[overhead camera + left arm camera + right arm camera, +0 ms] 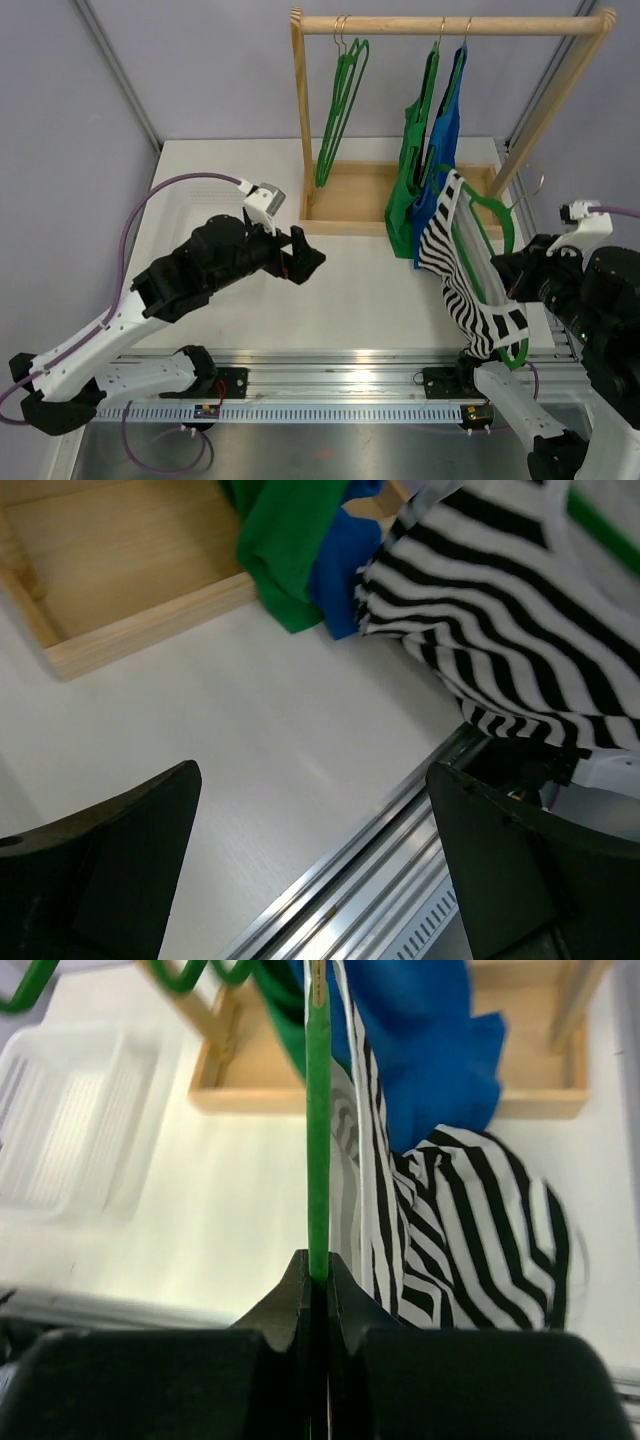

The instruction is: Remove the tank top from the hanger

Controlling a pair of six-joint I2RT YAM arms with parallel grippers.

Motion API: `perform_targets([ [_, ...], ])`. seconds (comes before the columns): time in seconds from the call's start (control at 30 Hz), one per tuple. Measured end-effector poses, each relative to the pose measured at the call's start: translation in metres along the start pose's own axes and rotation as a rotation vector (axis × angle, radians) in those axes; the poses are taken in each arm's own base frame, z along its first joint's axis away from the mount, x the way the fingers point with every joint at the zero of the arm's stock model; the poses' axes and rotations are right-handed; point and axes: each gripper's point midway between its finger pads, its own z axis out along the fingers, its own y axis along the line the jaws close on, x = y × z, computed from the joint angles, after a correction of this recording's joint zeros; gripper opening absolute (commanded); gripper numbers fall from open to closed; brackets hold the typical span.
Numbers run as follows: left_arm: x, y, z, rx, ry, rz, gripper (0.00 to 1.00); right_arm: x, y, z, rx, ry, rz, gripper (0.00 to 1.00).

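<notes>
My left gripper (303, 262) hangs over the middle-left of the table (370, 290), its fingers spread as wide as they go and nothing between them. The striped tank top (452, 250) lies off to that gripper's right, with bare tabletop in between. It is draped on a green hanger (516, 352), and its long axis slants from the foot of the wooden rack (450, 24) down toward the near right edge. Further right, my right gripper (508, 285) is pinched tight on the hanger's frame. So the right arm is the nearer one, but it is busy holding; the left is the free hand, and I judge it has to travel right to reach the cloth.

The left wrist view shows what the overhead cannot: the striped hem sits up and right of its right finger (520, 870), not yet between the pads. The right wrist view shows the grip itself — jaws closed on the bare green frame, with the striped fabric falling just to the right of that frame.
</notes>
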Motion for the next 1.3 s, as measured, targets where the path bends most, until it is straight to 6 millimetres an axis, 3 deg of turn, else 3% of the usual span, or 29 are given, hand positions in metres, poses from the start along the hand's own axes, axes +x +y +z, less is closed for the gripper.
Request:
perform_targets([
  [0.23,-0.008,-0.093,0.005,0.190,-0.094,0.054,0.99,0.080,0.028,-0.014,-0.259,0.170,0.000,0.00],
  [0.37,-0.004,-0.110,0.025,0.167,-0.125,0.059,0.97,0.103,0.046,-0.021,-0.383,0.241,0.023,0.00],
  [0.57,0.015,-0.096,0.065,0.018,-0.105,0.080,0.85,0.102,0.064,-0.028,-0.498,0.253,0.031,0.00],
  [0.63,0.020,-0.092,0.071,-0.013,-0.098,0.090,0.77,0.100,0.069,-0.031,-0.531,0.251,0.031,0.00],
  [0.77,0.022,-0.088,0.077,-0.038,-0.097,0.098,0.74,0.096,0.076,-0.033,-0.574,0.241,0.028,0.00],
  [0.83,0.023,-0.088,0.079,-0.042,-0.098,0.097,0.55,0.094,0.078,-0.032,-0.585,0.238,0.026,0.00],
  [0.87,0.024,-0.088,0.081,-0.047,-0.097,0.097,0.37,0.094,0.078,-0.032,-0.585,0.237,0.026,0.00],
  [0.9,0.025,-0.087,0.082,-0.054,-0.096,0.095,0.28,0.093,0.078,-0.031,-0.585,0.238,0.026,0.00],
  [1.03,0.031,-0.081,0.087,-0.090,-0.084,0.116,0.17,0.093,0.075,-0.027,-0.561,0.242,0.026,0.00],
  [1.1,0.032,-0.077,0.087,-0.112,-0.084,0.116,0.03,0.095,0.073,-0.024,-0.548,0.247,0.027,0.00],
  [1.2,0.031,-0.062,0.086,-0.171,-0.087,0.110,0.00,0.098,0.072,-0.019,-0.542,0.263,0.028,0.00],
  [1.3,0.025,-0.032,0.082,-0.260,-0.079,0.075,0.00,0.101,0.072,-0.016,-0.545,0.273,0.023,0.00],
])
